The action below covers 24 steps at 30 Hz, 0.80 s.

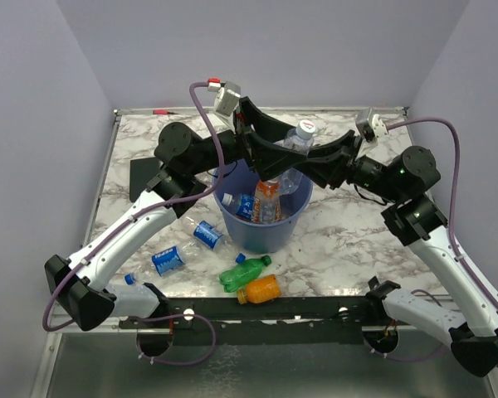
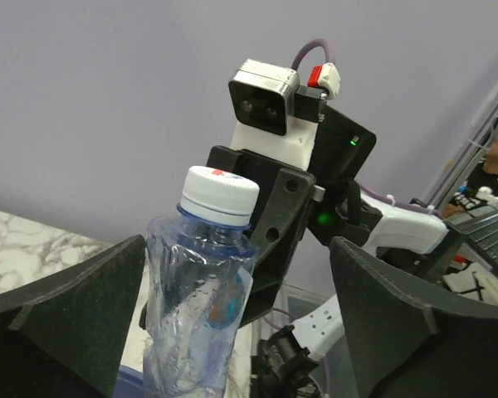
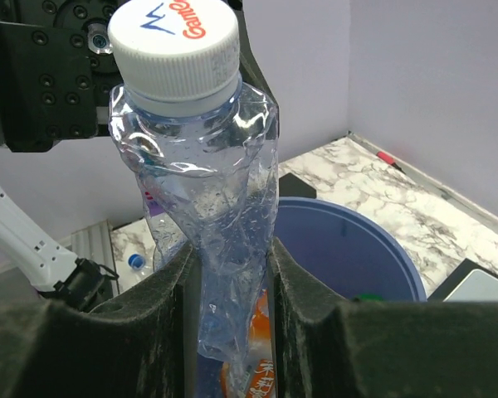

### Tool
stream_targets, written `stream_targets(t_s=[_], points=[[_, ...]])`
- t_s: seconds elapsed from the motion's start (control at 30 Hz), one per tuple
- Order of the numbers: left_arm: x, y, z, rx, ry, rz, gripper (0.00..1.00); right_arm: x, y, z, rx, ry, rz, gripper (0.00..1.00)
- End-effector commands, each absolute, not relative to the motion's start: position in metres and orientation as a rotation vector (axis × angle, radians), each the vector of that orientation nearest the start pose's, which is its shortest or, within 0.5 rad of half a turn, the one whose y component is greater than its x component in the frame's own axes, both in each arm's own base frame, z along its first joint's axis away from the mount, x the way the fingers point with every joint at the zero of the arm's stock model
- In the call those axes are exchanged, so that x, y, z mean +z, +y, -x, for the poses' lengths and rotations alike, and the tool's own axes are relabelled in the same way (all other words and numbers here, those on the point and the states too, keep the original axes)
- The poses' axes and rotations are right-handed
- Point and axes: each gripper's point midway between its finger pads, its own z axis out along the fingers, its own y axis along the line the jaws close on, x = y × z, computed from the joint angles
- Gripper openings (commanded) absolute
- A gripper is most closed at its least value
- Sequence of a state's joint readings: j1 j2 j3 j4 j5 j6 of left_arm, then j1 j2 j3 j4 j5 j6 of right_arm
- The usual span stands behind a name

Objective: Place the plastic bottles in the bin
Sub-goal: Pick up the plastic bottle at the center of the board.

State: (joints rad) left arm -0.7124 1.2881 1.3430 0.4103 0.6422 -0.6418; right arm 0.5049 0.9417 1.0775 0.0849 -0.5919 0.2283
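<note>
Right gripper (image 3: 228, 278) pinches the crushed bottle (image 3: 201, 166) upright with the bin (image 3: 382, 249) just below, seemingly to drop it in; left gripper (image 2: 236, 253) gapes opposite.

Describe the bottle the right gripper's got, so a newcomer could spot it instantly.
Find the big blue bin in the middle of the marble table. Just above it the right gripper pinches a crumpled clear bottle upright. It alone is in the air, and its cap is white, whereas the clear bottles lying on the table have blue caps.
</note>
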Motion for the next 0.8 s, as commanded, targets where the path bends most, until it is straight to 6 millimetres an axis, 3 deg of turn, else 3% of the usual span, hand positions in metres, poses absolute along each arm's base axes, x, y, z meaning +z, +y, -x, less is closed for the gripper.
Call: stream_targets(t_s=[0.0, 0.17, 0.23, 0.27, 0.37, 0.47, 0.6, 0.77], points=[[0.497, -0.348, -0.191, -1.533, 1.132, -0.763, 0.82, 0.451, 0.254, -0.212, 1.067, 1.212, 0.753, 0.01], [0.494, -0.348, -0.196, -1.493, 1.162, -0.761, 0.42, 0.454, 0.254, -0.208, 1.079, 1.213, 0.762, 0.01], [0.495, -0.345, -0.200, -1.462, 1.159, -0.740, 0.33, 0.455, 0.254, -0.207, 1.079, 1.220, 0.764, 0.02], [0.496, -0.344, -0.201, -1.446, 1.154, -0.728, 0.28, 0.456, 0.253, -0.206, 1.080, 1.226, 0.762, 0.09], [0.502, -0.335, -0.207, -1.378, 1.129, -0.679, 0.12, 0.460, 0.246, -0.205, 1.065, 1.252, 0.713, 0.61], [0.505, -0.326, -0.214, -1.311, 1.117, -0.632, 0.00, 0.467, 0.230, -0.205, 1.013, 1.271, 0.623, 0.97], [0.492, -0.325, -0.215, -1.271, 1.124, -0.645, 0.00, 0.476, 0.195, -0.206, 0.880, 1.283, 0.457, 1.00], [0.466, -0.341, -0.218, -1.238, 1.170, -0.656, 0.00, 0.467, 0.117, -0.206, 0.681, 1.225, 0.062, 0.98]])
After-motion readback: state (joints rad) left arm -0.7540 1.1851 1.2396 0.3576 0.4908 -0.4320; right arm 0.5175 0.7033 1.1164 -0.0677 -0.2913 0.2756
